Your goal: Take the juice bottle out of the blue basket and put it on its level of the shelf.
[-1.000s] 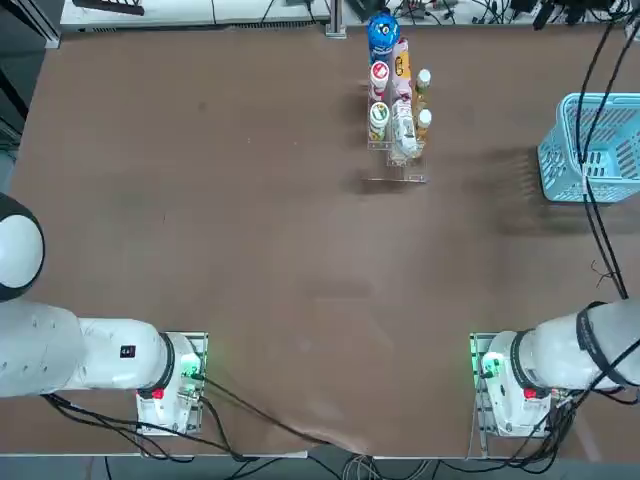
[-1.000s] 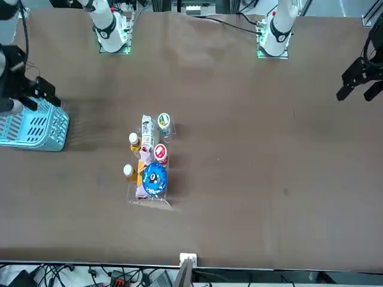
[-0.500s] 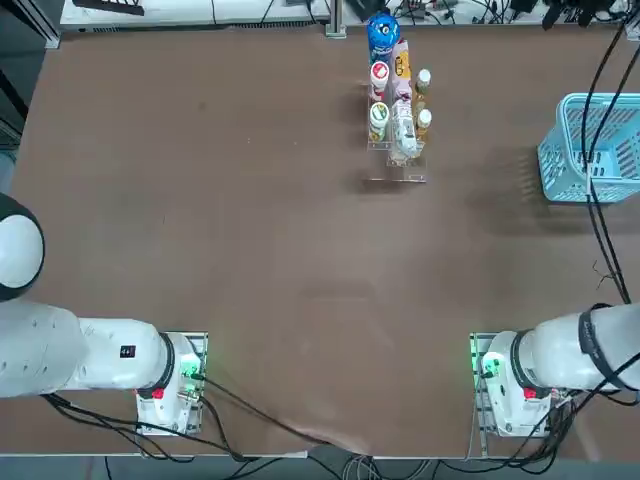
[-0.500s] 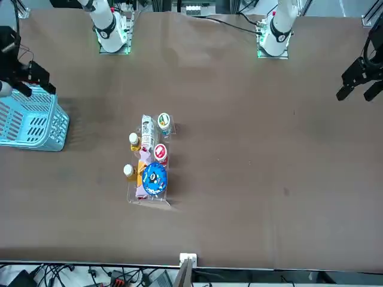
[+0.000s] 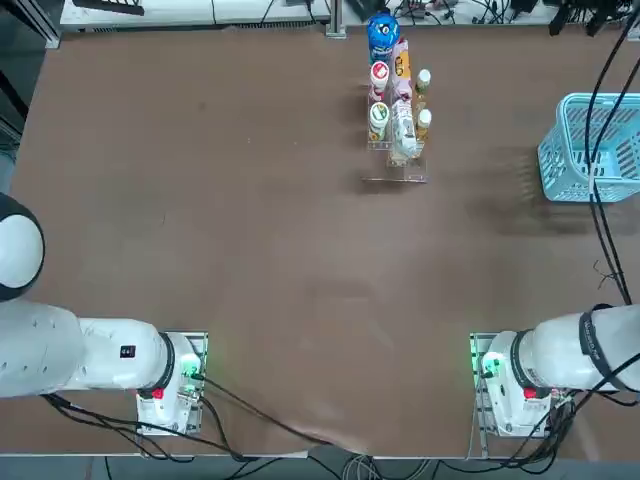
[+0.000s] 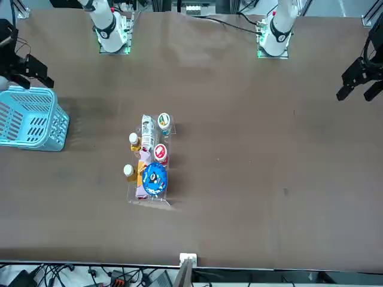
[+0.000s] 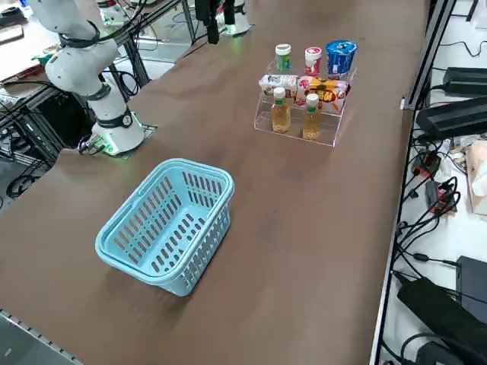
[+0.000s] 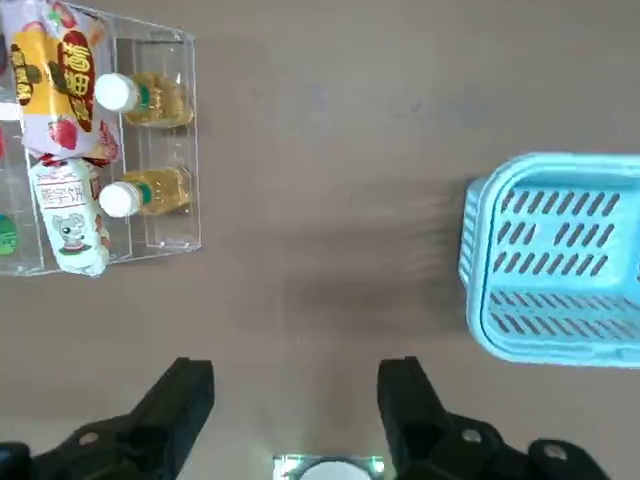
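Hanging high above the table [image 5: 250, 250], the right gripper [image 8: 295, 415] stood with its two fingers [image 8: 180, 395] spread wide apart and nothing between them; in the front view it [image 6: 21, 66] showed just beyond the blue basket [image 7: 167, 224], on the robot's side of it and raised clear of the rim. The blue basket [image 5: 590, 150] sat at the table's edge on the robot's right, and its visible interior held no bottle. Well apart from the basket, toward the table's far edge, stood the shelf [image 7: 302, 103], a clear stepped rack. Two near-identical juice bottles stood upright on the lowest step of the shelf, on its basket-facing side: one juice bottle [image 8: 150, 192] and a second juice bottle [image 8: 145, 95], side by side but not touching. Snack packets [image 8: 65, 150] lay on the middle step, and capped containers [image 7: 313, 57] stood on the top step, farthest from the basket.
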{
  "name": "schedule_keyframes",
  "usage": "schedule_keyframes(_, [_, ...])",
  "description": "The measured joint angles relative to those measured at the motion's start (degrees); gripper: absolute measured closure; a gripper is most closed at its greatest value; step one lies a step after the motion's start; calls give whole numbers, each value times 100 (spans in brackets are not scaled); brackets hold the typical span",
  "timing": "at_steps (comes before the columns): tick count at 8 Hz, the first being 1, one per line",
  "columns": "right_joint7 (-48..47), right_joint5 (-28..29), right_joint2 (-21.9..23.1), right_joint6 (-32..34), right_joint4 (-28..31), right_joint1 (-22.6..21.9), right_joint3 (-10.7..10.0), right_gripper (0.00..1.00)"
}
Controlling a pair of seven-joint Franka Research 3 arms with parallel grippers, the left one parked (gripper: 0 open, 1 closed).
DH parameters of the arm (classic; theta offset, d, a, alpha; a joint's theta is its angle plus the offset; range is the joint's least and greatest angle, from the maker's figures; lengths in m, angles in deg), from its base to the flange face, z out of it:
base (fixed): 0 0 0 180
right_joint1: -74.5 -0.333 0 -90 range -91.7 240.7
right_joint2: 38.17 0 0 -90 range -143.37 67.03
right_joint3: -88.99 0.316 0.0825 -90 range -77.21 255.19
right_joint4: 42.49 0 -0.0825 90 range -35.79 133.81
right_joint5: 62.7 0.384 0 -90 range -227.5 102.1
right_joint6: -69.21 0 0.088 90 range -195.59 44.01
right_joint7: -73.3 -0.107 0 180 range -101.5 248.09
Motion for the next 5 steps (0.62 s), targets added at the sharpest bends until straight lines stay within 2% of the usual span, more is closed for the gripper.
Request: schedule_keyframes(5, [-860,-52,-1,81,20,14,15,0])
